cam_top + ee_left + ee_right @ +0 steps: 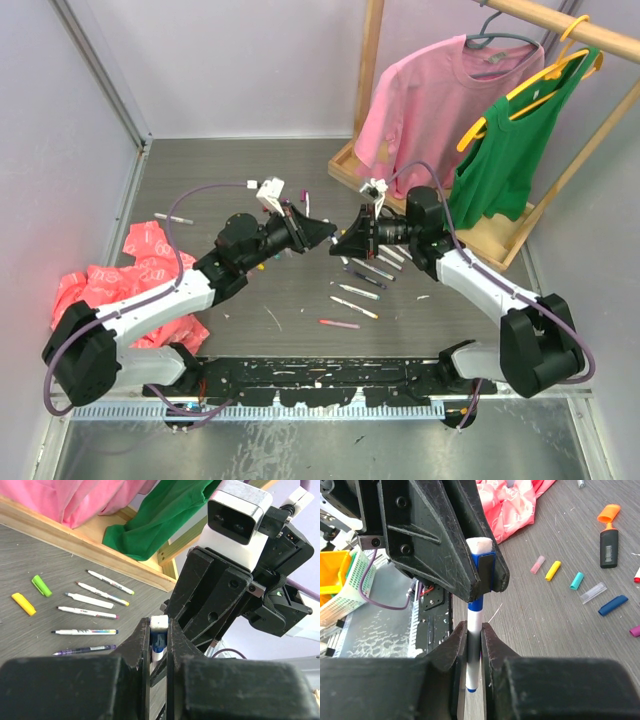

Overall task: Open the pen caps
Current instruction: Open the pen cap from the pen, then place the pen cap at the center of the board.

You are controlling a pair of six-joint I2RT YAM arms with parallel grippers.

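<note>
Left gripper (159, 630): pinched tight on the blue cap (483, 566) | Right gripper (474, 632): closed around the white barrel of the same pen (475, 614), just below the cap | Pen: held between them in the air above the table (240, 170) | Other pens (87, 611): loose below

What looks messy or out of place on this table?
A crumpled red bag lies on the left, and loose caps and pens are scattered across the middle. A clothes rack stands at the back right, odd beside pens. The left gripper and right gripper hold one pen between them.
</note>
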